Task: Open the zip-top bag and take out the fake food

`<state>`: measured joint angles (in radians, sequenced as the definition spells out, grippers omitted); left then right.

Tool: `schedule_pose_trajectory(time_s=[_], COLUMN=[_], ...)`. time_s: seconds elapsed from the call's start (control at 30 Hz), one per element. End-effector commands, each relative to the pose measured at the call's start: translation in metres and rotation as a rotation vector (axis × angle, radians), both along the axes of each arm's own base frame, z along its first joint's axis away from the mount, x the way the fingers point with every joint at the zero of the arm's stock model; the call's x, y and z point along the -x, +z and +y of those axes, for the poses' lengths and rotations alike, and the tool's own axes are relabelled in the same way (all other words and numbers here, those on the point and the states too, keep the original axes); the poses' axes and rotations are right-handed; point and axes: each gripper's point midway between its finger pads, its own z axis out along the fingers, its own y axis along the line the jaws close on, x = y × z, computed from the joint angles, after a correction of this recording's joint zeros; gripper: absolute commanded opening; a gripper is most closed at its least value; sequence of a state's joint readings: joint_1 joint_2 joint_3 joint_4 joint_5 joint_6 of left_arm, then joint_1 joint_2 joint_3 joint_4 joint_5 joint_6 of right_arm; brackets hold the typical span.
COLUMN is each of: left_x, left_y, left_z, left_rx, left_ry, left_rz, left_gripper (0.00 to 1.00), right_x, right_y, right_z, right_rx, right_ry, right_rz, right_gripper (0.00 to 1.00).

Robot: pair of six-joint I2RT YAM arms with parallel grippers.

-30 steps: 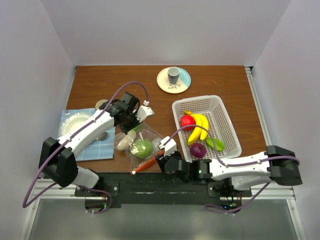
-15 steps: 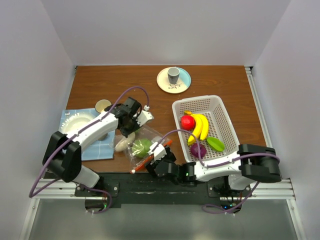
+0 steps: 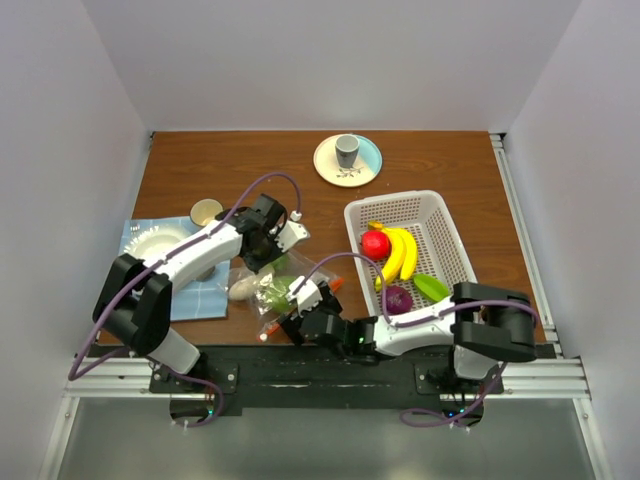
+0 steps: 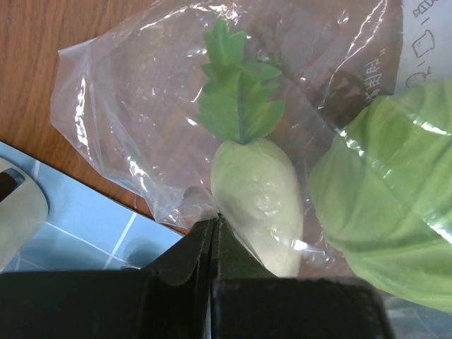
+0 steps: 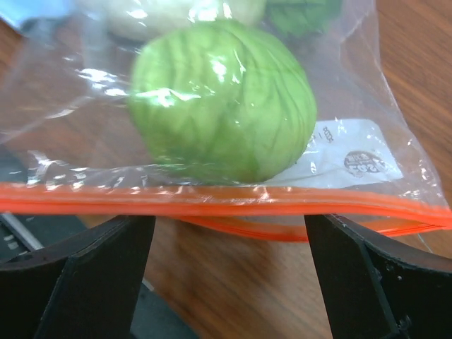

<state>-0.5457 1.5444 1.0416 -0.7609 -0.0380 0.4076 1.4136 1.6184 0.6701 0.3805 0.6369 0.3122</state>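
Note:
The zip-top bag [image 3: 272, 293] lies near the table's front edge, its orange-red zip strip [image 5: 226, 201] facing the front. Inside it are a green cabbage [image 5: 226, 106] and a cream radish with a green leaf [image 4: 258, 194]. My left gripper [image 4: 213, 220] is shut on a fold of the bag's far edge, next to the radish; in the top view it [image 3: 262, 260] is at the bag's far side. My right gripper [image 5: 226, 224] is open, its jaws just short of the zip strip. Banana bunch [image 3: 400, 252], red fruit [image 3: 375, 243], purple piece [image 3: 397, 299] and green piece [image 3: 431, 287] lie in the white basket [image 3: 450, 240].
A plate with a grey cup [image 3: 347, 152] stands at the back. A blue cloth with a white plate [image 3: 150, 245] lies at the left, touching the bag, with a small beige cup [image 3: 206, 211] behind it. The black front rail [image 3: 260, 365] runs just before the bag.
My right arm has swung left along the front edge to the bag's zip strip. My left gripper has moved slightly nearer, and the bag is in about the same place.

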Motion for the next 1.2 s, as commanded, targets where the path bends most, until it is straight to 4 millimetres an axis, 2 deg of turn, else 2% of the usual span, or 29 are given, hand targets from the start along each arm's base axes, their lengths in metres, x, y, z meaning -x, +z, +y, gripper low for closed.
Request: schedule_pose_trajectory(time_s=[0.0,0.03,0.07,0.17,0.27,0.37,0.4,0.6,0.77,0.93,1.07,1.13,1.17], left_x=[-0.004,-0.002,-0.003,-0.003,-0.004,-0.004,-0.004,-0.001,-0.003,-0.004,-0.003,-0.002,-0.002], left_y=[-0.004,-0.005,-0.006,-0.007,-0.005,-0.002,-0.001,-0.003,-0.002,0.000,0.000,-0.001,0.000], left_z=[-0.004,-0.003,-0.003,-0.003,-0.005,-0.005,-0.005,0.000,-0.001,-0.003,-0.003,-0.001,-0.002], left_rx=[0.011,0.007,0.007,0.008,0.012,0.013,0.014,0.000,0.004,0.008,0.006,0.002,0.002], left_ry=[-0.016,-0.016,-0.017,-0.014,-0.014,-0.014,-0.014,-0.014,-0.013,-0.014,-0.015,-0.015,-0.017], left_rz=[-0.005,0.000,0.000,0.000,-0.006,-0.009,-0.010,-0.008,-0.013,-0.012,-0.010,-0.007,-0.010], left_gripper=[0.00,0.00,0.00,0.00,0.00,0.00,0.00,0.00,0.00,0.00,0.00,0.00,0.00], right_x=[0.010,0.014,0.017,0.020,0.017,0.019,0.020,0.023,0.020,0.014,0.009,0.007,0.006], right_y=[0.050,0.068,0.062,0.068,0.058,0.051,0.046,0.032,0.030,0.026,0.015,0.010,0.008], right_z=[0.007,0.005,-0.004,-0.020,-0.027,-0.023,-0.021,-0.025,-0.025,-0.013,-0.001,0.001,0.003], right_rx=[-0.126,-0.176,-0.156,-0.175,-0.143,-0.127,-0.115,-0.096,-0.102,-0.105,-0.099,-0.103,-0.115], right_ry=[0.068,0.092,0.096,0.080,0.056,0.067,0.074,0.078,0.056,0.040,0.025,0.015,0.013], right_rz=[0.002,0.007,0.020,0.033,0.033,0.044,0.049,0.067,0.058,0.044,0.046,0.054,0.057], right_gripper=[0.88,0.87,0.86,0.81,0.73,0.56,0.47,0.25,0.24,0.24,0.24,0.28,0.37])
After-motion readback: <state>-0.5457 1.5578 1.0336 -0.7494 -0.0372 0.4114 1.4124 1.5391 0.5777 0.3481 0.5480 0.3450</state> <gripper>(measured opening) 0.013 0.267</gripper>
